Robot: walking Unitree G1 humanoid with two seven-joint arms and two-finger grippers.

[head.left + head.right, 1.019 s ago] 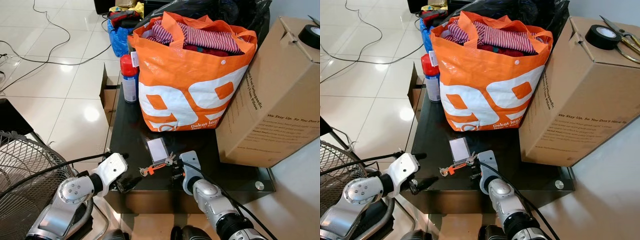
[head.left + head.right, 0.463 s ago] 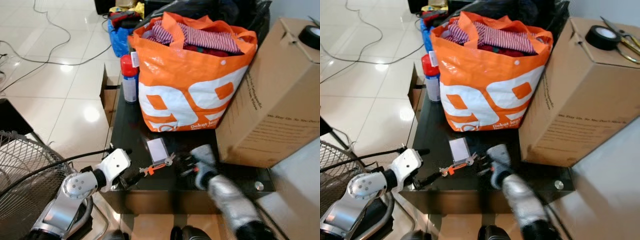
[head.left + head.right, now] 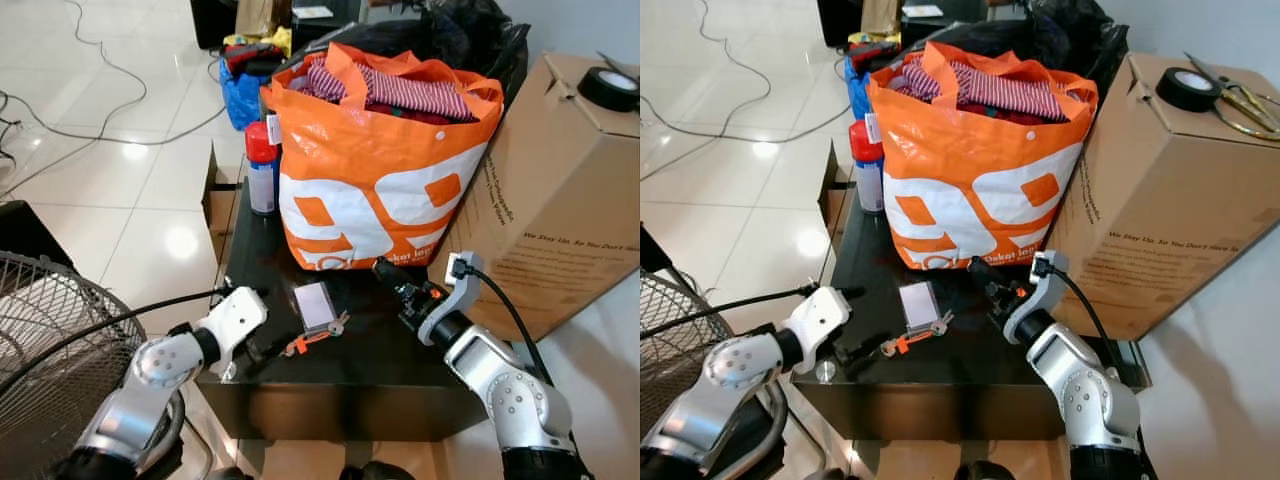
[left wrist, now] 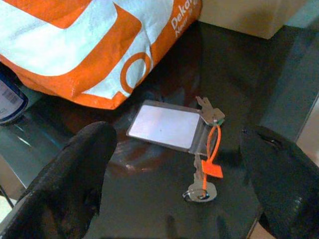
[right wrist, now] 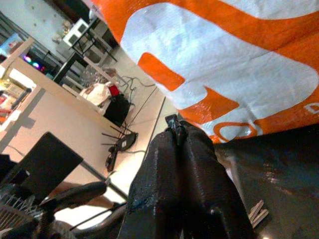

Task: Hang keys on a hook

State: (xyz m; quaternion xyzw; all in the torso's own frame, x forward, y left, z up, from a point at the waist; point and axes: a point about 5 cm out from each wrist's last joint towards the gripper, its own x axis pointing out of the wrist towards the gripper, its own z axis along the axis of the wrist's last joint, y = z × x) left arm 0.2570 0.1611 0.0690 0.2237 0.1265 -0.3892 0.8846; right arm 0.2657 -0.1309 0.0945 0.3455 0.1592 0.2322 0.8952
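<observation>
A bunch of keys with an orange tag lies on the black table, joined to a clear card holder. My left gripper is open at table level just left of the keys, and in the left wrist view its fingers stand either side of the keys and the card holder. To the right of the keys my right gripper is raised above the table, shut, with its tips pointing at the foot of the orange bag.
The orange bag, full of clothes, stands behind the keys. A large cardboard box with a tape roll on top is on the right. A red-capped spray can sits at the table's back left. A fan grille is low on the left, and cables cross the floor.
My right arm has lifted from the table's front edge beside the keys and swung right and up toward the bag. The left gripper has edged closer to the keys. The keys have not moved.
</observation>
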